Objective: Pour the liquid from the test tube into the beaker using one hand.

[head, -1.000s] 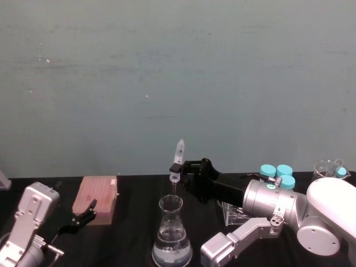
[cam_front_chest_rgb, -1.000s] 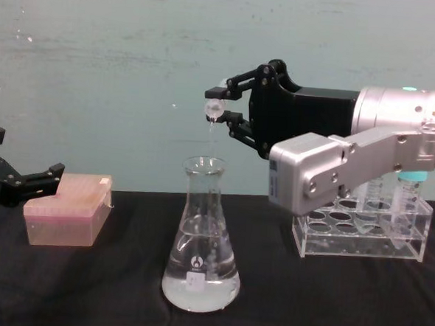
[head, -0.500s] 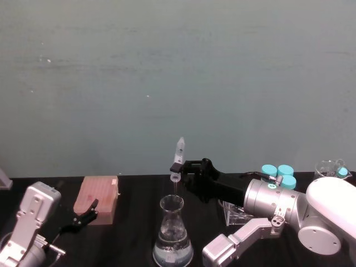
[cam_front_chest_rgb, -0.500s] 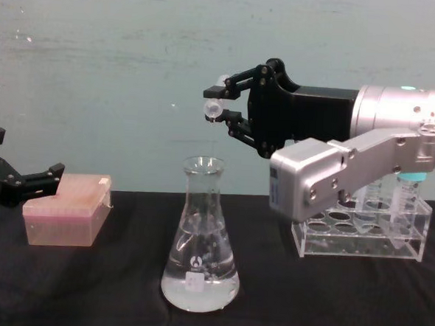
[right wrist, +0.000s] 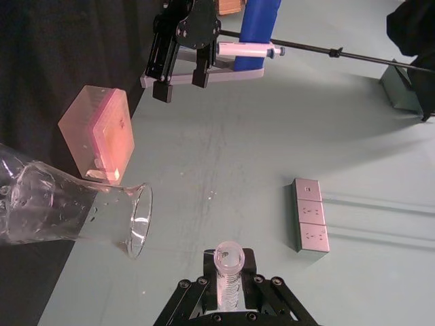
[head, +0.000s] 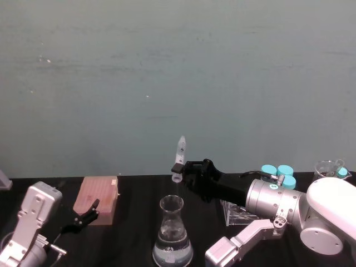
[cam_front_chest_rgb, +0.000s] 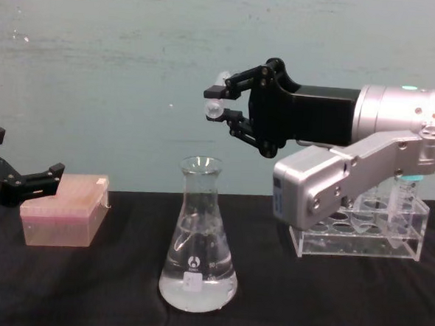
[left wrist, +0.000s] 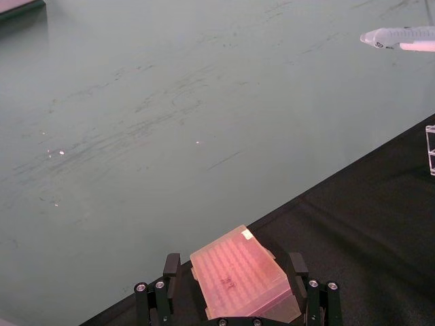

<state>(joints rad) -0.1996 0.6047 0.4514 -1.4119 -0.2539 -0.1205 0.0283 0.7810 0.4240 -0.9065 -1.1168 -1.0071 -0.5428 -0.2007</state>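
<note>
My right gripper (cam_front_chest_rgb: 219,108) is shut on the test tube (cam_front_chest_rgb: 214,109) and holds it tipped, mouth down, a little above the beaker's mouth. In the head view the test tube (head: 179,153) points up and back from the right gripper (head: 177,169), over the beaker (head: 172,236). The beaker (cam_front_chest_rgb: 199,239) stands upright on the black table with clear liquid (cam_front_chest_rgb: 197,289) in its base. The right wrist view shows the test tube's open rim (right wrist: 228,257) near the beaker's lip (right wrist: 138,219). My left gripper (cam_front_chest_rgb: 17,182) hangs open at the left.
A pink translucent box (cam_front_chest_rgb: 61,217) sits left of the beaker, just beyond the left gripper (left wrist: 233,270). A clear rack (cam_front_chest_rgb: 357,238) with teal-capped tubes (head: 278,173) stands at the right behind my right arm. Black tabletop lies in front of the beaker.
A thin stream fell from the test tube into the beaker a second ago; no stream shows now. The right gripper has barely moved. The left arm is still.
</note>
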